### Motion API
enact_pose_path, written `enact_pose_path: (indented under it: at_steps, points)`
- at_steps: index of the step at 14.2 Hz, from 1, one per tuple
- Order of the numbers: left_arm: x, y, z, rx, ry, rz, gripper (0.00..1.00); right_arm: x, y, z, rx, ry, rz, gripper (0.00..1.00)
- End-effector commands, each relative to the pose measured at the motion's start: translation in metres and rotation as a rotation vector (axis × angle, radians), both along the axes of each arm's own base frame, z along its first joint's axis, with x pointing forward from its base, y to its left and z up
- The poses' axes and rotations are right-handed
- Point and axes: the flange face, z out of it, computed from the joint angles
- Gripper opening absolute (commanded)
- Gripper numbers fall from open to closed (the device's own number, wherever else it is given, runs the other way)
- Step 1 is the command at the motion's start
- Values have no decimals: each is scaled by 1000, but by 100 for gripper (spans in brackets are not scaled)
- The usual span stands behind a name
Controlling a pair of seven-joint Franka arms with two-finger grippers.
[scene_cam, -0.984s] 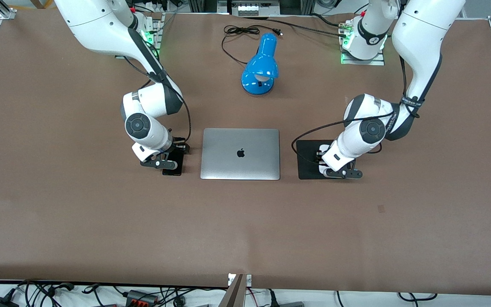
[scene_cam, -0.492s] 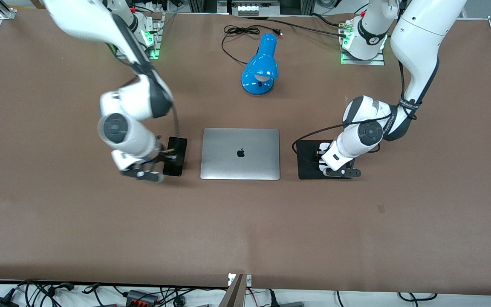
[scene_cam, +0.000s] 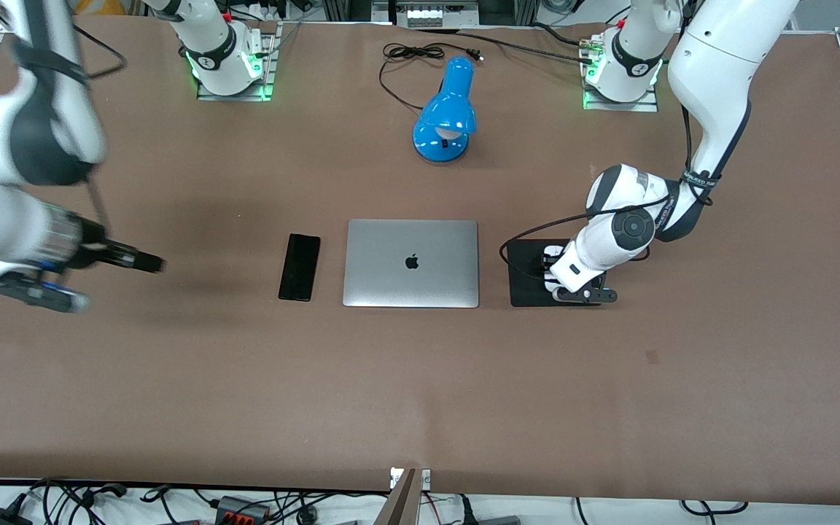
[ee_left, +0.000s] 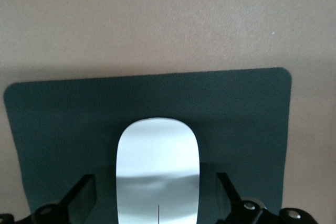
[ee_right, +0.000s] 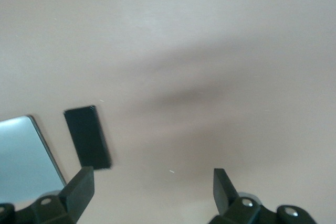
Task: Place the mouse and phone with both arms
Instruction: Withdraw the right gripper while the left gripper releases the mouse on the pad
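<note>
R gripper (scene_cam: 144,261) hangs over bare desk (scene_cam: 172,379) toward the right arm's end, blurred and partly cut off at the frame edge; jaws spread wide, holding nothing. Phone (scene_cam: 300,267) lies flat just beside the closed laptop (scene_cam: 410,263), apart from it. Blue lamp (scene_cam: 445,113) sits farther from the camera. L gripper (scene_cam: 553,270) is low over the black pad (scene_cam: 526,288); jaws open either side of the mouse (ee_left: 157,174), which the arm mostly hides from the front.

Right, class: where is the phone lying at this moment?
In the front view the phone lies flat on the table, beside the closed laptop on the right arm's end, with neither hand touching it.
</note>
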Motion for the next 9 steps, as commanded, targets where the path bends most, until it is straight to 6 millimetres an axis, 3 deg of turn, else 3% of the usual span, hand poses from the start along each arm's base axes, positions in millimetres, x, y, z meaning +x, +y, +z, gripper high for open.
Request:
enact_pose_path:
  at_steps: [1, 4, 5, 7, 9]
  points:
    - [19, 1, 56, 21, -24, -1, 100, -23, -25, 36, 28, 13, 41, 100]
    - [47, 10, 115, 57, 45, 6, 100, -39, -52, 59, 6, 26, 3, 100]
    - [56, 14, 140, 71, 76, 8, 100, -39, -64, 59, 14, 25, -1, 100]
    - [69, 23, 187, 93, 121, 17, 100, -37, -66, 70, 7, -11, -3, 100]
    - [70, 32, 227, 118, 190, 21, 100, -39, -69, 93, -20, -93, -10, 100]
